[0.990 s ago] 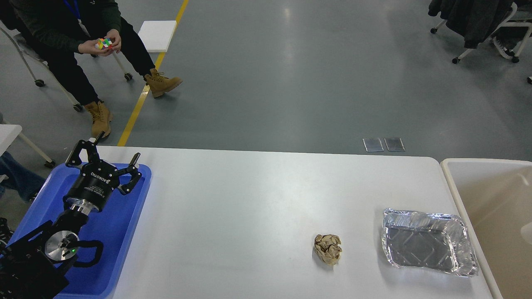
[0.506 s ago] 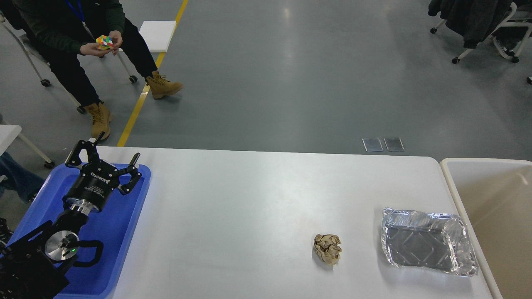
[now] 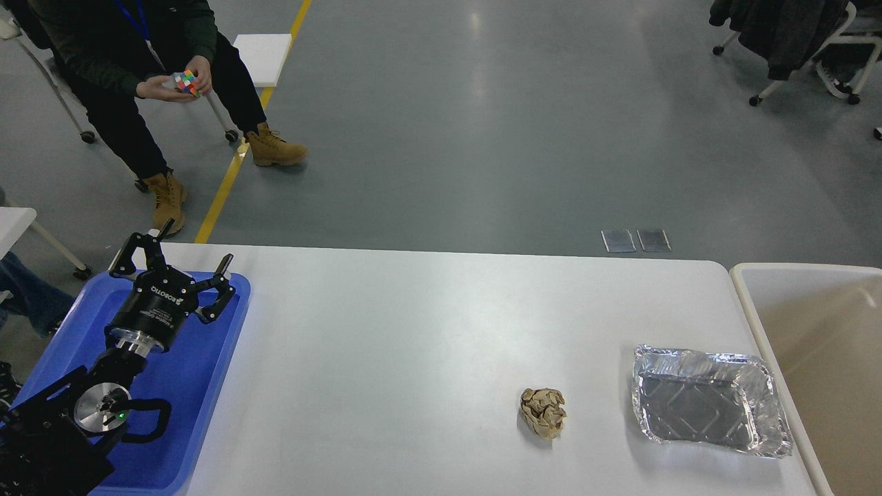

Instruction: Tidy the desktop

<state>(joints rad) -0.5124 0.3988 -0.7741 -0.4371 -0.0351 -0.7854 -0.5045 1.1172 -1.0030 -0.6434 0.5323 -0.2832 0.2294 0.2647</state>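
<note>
Left gripper (image 3: 180, 256) hovers over the blue tray (image 3: 207, 386), its 2 fingers spread apart, holding nothing. Well off to its right, a crumpled paper ball (image 3: 544, 412) and a foil tray (image 3: 710, 401) lie near the beige bin (image 3: 758, 324), probably handy for dumping. The desktop (image 3: 413, 331), white and smooth, spreads right of the gripper.

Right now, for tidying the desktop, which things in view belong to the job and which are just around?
Belongs to the job:
- desktop
- crumpled paper ball
- foil tray
- blue tray
- beige bin
- left gripper, open, above the blue tray

Just around:
- seated person with a puzzle cube
- white board on the floor
- chair, far right
</note>
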